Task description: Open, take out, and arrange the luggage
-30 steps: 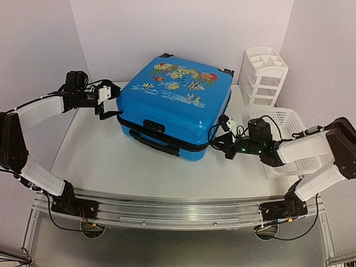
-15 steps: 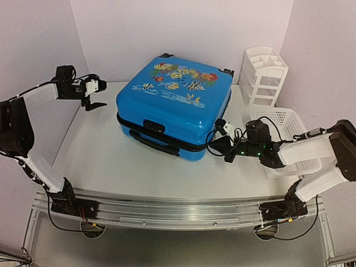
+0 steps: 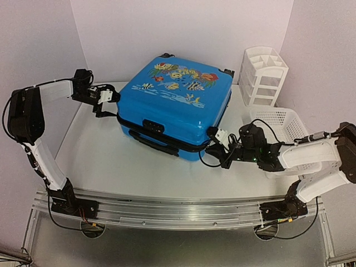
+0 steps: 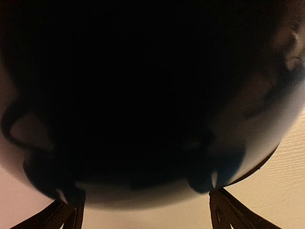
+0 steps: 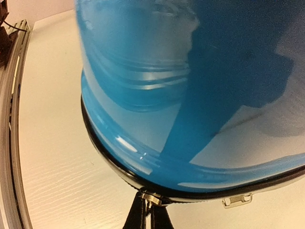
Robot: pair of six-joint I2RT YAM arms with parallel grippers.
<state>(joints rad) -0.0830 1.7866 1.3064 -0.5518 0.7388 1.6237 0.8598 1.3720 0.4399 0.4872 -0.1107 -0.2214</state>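
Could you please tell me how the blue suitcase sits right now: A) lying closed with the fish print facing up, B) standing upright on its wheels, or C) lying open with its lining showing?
A: the luggage lies flat with its shells shut together and the fish print upward.
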